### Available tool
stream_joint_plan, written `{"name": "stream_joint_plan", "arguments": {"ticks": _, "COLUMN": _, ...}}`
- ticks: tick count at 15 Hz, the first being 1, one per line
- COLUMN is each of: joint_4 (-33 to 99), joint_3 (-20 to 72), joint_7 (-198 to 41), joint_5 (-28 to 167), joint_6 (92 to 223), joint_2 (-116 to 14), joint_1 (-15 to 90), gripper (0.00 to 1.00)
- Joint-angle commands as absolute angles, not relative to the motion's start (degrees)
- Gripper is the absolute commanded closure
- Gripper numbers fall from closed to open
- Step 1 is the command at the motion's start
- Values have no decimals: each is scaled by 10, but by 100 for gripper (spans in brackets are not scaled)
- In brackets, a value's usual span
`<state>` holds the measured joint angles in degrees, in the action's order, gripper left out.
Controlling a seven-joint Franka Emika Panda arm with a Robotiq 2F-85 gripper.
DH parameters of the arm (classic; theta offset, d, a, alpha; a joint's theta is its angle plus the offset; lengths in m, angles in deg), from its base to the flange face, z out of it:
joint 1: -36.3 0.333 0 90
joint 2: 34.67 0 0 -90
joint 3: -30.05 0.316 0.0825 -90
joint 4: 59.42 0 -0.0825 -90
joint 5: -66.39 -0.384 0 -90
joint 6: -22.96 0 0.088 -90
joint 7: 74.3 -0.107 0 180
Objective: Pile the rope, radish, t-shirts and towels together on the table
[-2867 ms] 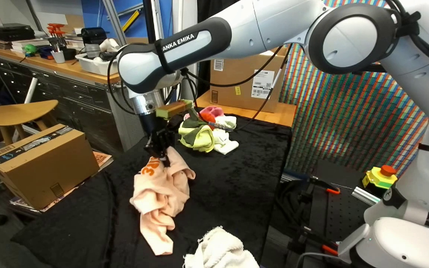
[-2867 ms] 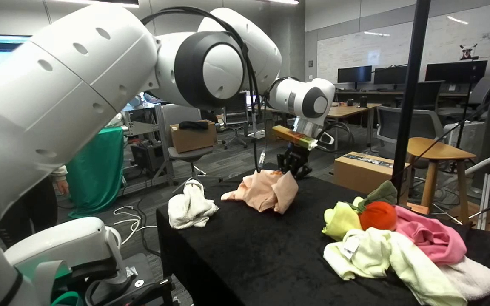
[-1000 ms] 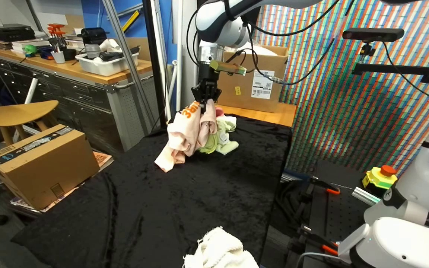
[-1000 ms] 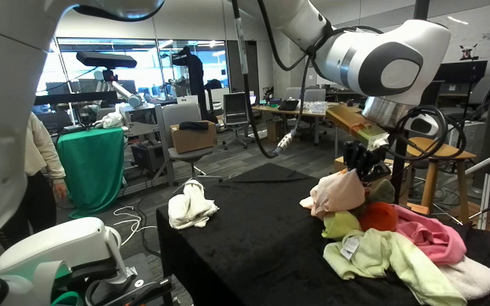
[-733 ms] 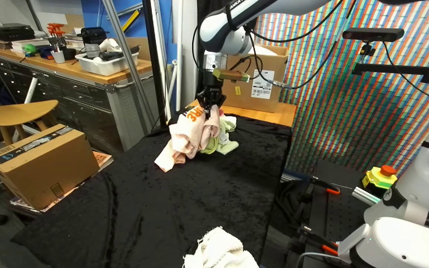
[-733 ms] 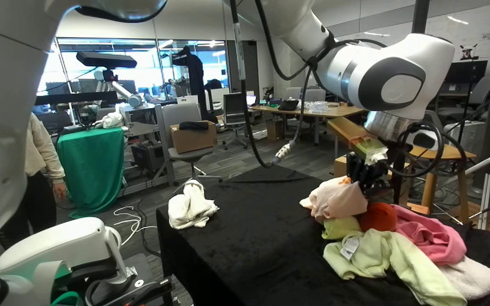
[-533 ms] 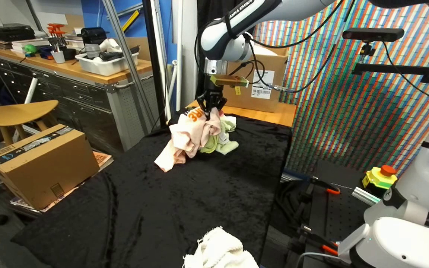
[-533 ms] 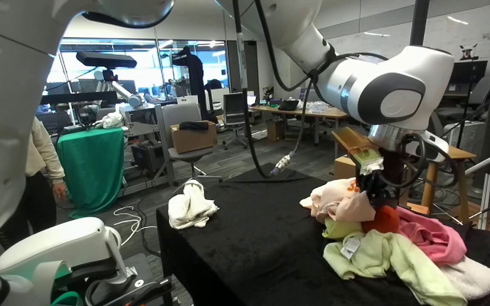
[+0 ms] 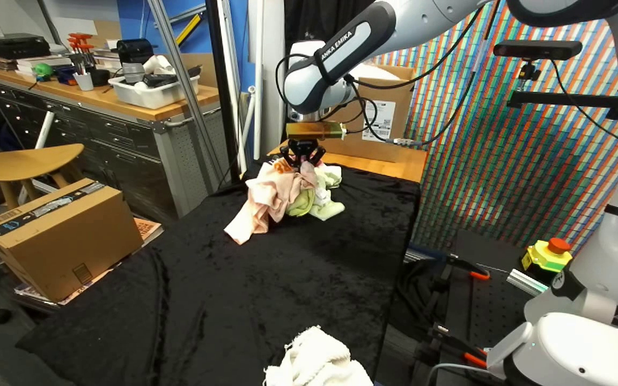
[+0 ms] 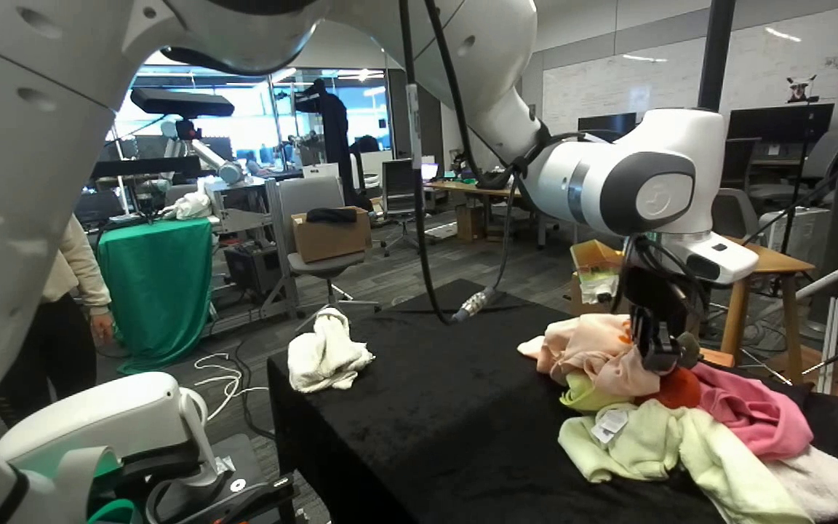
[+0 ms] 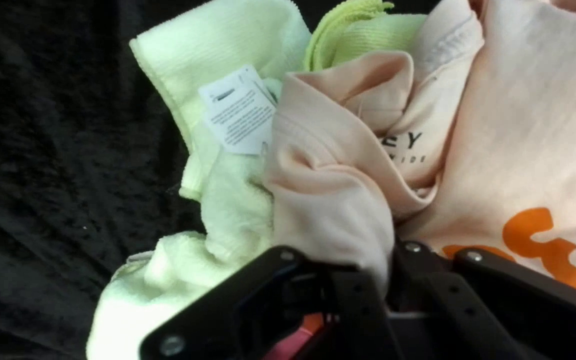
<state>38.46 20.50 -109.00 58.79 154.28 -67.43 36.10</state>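
My gripper (image 11: 387, 285) is shut on a fold of the cream t-shirt (image 11: 528, 125) with orange print, low over the pile. The shirt drapes across the yellow-green towel (image 10: 586, 394), its loose end trailing onto the black table (image 9: 287, 289). Close below the gripper, the red radish (image 10: 681, 389) is partly covered. Beside it lie the pink t-shirt (image 10: 757, 415), a pale green towel (image 10: 637, 447) with a tag and a whitish towel (image 10: 826, 484) under the pink one. Apart from these, a white towel (image 10: 324, 353) sits at the table's edge. The rope is hidden or out of view.
Behind the pile stand a large cardboard box (image 9: 389, 115) and a dark upright post (image 10: 713, 58). A cable (image 10: 426, 240) hangs from the arm over the table. Another cardboard box (image 9: 62, 236) is on the side beyond the table.
The cream t-shirt has travelled from mid-table onto the pile in the gripper. Over the last half second the gripper sank and turned, and the pile shifted slightly. The lone white towel stayed put.
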Motion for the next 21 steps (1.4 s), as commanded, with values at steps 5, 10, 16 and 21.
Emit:
{"name": "stream_joint_plan", "arguments": {"ticks": 5, "joint_4": 392, "joint_3": 187, "joint_7": -1171, "joint_5": 661, "joint_6": 1525, "joint_2": -665, "joint_1": 389, "gripper": 41}}
{"name": "stream_joint_plan", "arguments": {"ticks": 10, "joint_4": 402, "joint_3": 196, "joint_7": -1144, "joint_5": 668, "joint_6": 1511, "joint_2": -644, "joint_1": 385, "gripper": 4}}
{"name": "stream_joint_plan", "arguments": {"ticks": 16, "joint_4": 410, "joint_3": 199, "joint_7": -1106, "joint_5": 668, "joint_6": 1484, "joint_2": -618, "joint_1": 382, "gripper": 0}}
{"name": "stream_joint_plan", "arguments": {"ticks": 21, "joint_4": 425, "joint_3": 203, "joint_7": -1077, "joint_5": 671, "joint_6": 1468, "joint_2": -599, "joint_1": 385, "gripper": 0}}
